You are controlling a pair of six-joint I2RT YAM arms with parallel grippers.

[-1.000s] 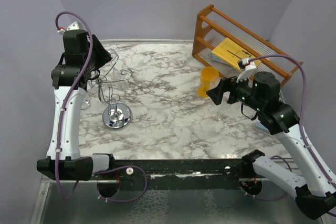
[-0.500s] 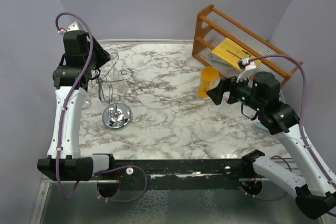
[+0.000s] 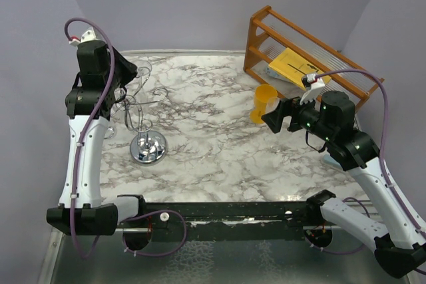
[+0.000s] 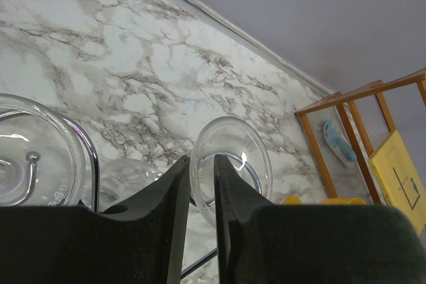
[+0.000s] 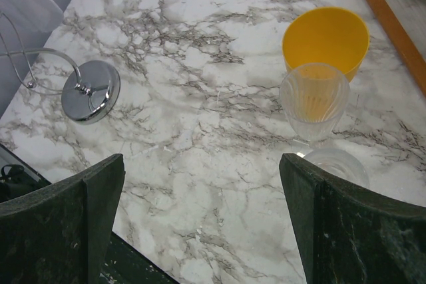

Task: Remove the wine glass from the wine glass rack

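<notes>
Containers first: the yellow cup (image 5: 325, 34) looks empty from the right wrist view, and a clear ribbed stemmed glass (image 5: 314, 101) stands on the table (image 3: 213, 118) right next to it. The wooden shelf rack (image 3: 299, 58) has a yellow card (image 3: 293, 64) in it.

The top view barely shows any glass (it's all see-through up there). The left wrist view shows the wine glass (image 4: 233, 147) with the left gripper (image 4: 202, 164) narrowed down over its edge. I think it's actually pinching it, hard to be sure. That's up among the curly arms of the wine glass rack (image 3: 146, 144), where a second glass (image 4: 33, 151) hangs on a wire hook beside it.

The right gripper (image 5: 202, 184) is wide apart with nothing in it, over bare table
</notes>
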